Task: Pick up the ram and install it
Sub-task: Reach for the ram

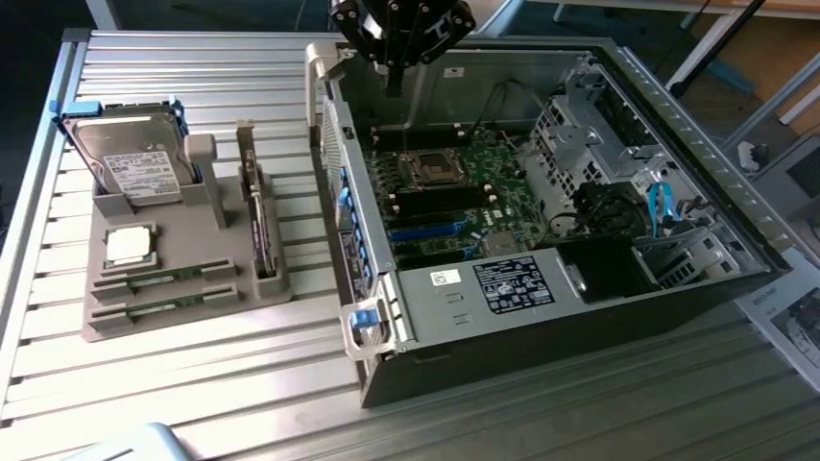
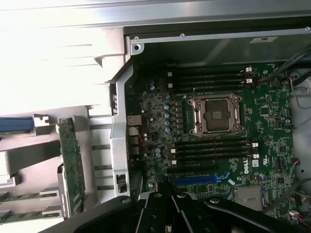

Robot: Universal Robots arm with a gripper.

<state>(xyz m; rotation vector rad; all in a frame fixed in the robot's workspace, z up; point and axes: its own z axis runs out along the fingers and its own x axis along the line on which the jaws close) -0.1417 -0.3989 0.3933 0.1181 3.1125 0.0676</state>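
Table (image 1: 192,384): ribbed metal top that carries the case and the holder.
Computer case (image 1: 513,336): lies on its side, open side up, on the exterior view's right half of the table.
Motherboard (image 1: 448,197): green board flat on the case floor, seen closer in the wrist view (image 2: 262,145).
Holder (image 1: 211,254): grey moulded tray on the table, just beside the case on the exterior view's left.
Gripper (image 1: 395,72): black, hangs above the far edge of the open case and over the motherboard, well apart from the holder; I cannot tell whether it is open or closed.
Hard drive (image 1: 134,163): stands on edge at the far end of the holder.
Expansion card (image 1: 263,226): dark, upright on its long edge in the holder's slot nearest the case.
Socket (image 2: 216,114): square metal frame on the motherboard, with dark memory slots (image 2: 214,148) running on both sides of it.
Processor chip (image 1: 129,245): silver square lying flat in the holder, in front of the hard drive.
Ram (image 1: 164,279): two thin green sticks lie side by side in the holder's near slots, next to the processor chip and outside the case.
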